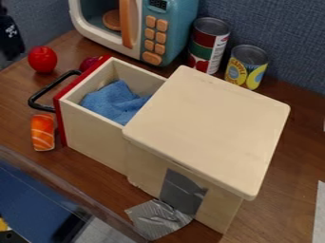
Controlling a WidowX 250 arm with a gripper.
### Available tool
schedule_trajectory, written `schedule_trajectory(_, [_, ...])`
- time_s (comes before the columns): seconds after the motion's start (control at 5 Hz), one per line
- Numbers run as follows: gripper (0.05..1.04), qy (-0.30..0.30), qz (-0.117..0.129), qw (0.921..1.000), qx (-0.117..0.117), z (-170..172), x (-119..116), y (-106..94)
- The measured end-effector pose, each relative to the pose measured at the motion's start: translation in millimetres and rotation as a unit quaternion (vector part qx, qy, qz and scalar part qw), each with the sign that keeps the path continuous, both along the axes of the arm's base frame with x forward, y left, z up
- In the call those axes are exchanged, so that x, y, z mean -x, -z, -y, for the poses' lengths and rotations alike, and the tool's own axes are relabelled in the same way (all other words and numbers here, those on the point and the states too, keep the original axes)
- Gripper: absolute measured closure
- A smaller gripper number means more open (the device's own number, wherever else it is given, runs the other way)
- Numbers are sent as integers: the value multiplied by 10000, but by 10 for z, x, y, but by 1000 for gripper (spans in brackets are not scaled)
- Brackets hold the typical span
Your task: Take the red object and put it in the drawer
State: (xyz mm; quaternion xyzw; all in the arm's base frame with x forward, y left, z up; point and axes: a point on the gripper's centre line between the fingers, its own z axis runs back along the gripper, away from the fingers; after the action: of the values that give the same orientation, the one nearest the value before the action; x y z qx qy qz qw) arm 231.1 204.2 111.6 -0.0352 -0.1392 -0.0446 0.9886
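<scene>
A round red object (43,60), like a small tomato, rests on the table at the upper left, behind the black drawer handle. The wooden drawer (95,137) with its red front is pulled out to the left of its box and holds a blue cloth (115,102). Part of my black gripper (11,35) shows at the upper left edge, to the left of the red object and apart from it.
An orange-and-white sushi piece (43,132) lies before the drawer front. A dark red item (90,63) sits behind the drawer's corner. A toy microwave (162,31) and two cans (209,45) stand at the back. The wooden box (206,128) takes up the middle and right.
</scene>
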Motion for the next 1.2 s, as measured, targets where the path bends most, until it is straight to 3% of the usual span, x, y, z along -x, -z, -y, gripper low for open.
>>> schedule_trajectory(0.8, [83,93,-107,9997,-176,-316,-469,285])
schedule_trajectory(1.2, [83,64,-36,9997,-219,-402,-553,260])
